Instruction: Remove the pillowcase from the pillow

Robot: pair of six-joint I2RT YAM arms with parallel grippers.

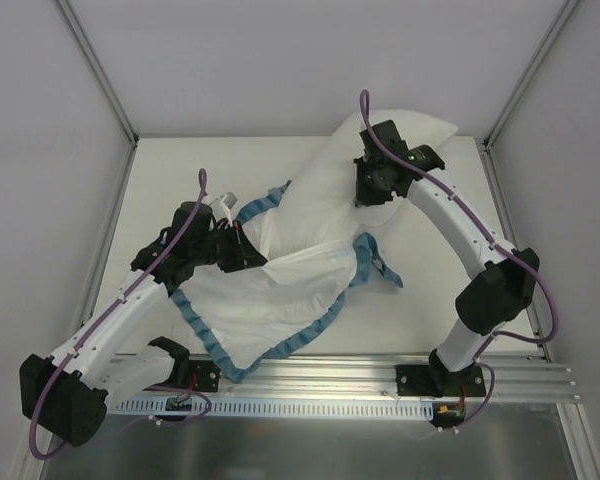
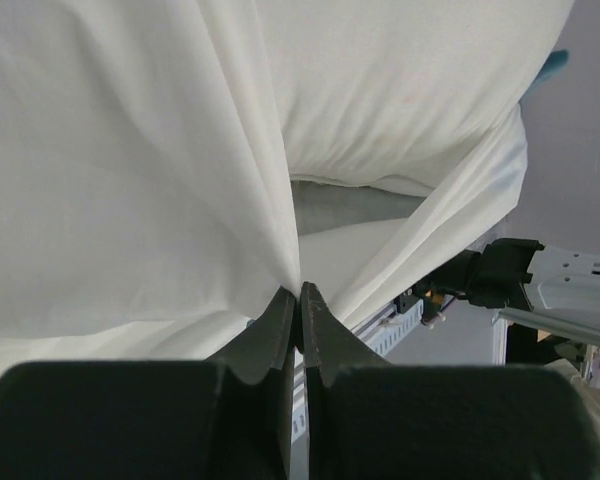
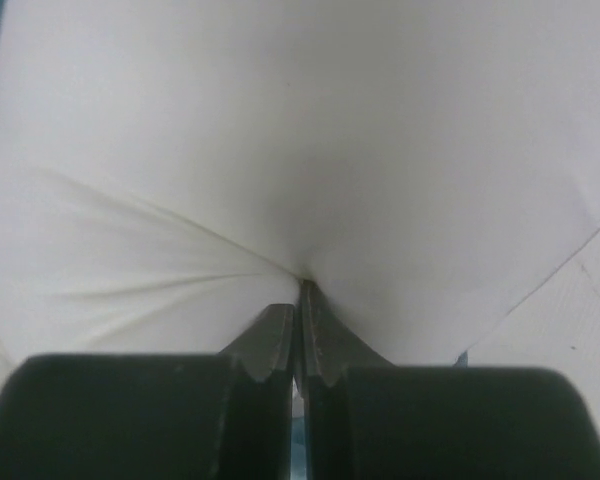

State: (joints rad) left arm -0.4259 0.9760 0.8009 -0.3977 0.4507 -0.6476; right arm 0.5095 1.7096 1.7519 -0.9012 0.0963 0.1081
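The plump white pillow [image 1: 400, 135] lies diagonally from the far right corner toward the table's middle. Its lower end is still inside the pillowcase [image 1: 270, 300], which shows its plain white inside and a teal ruffled edge [image 1: 205, 335] and is spread toward the near left. My left gripper [image 1: 252, 252] is shut on a fold of the pillowcase; in the left wrist view the cloth [image 2: 130, 180] bunches into the closed tips [image 2: 300, 292], with the pillow [image 2: 410, 90] beyond. My right gripper [image 1: 372, 198] is shut on the pillow; its wrist view shows wrinkles in the pillow [image 3: 310, 140] running to the closed tips [image 3: 302, 287].
A metal rail [image 1: 380, 372] runs along the near edge and carries both arm bases. Grey walls and slanted frame posts [image 1: 100, 70] enclose the white table [image 1: 180, 165]. The right arm's base [image 2: 500, 275] shows in the left wrist view. A loose teal ruffle loop [image 1: 375, 262] lies mid-table.
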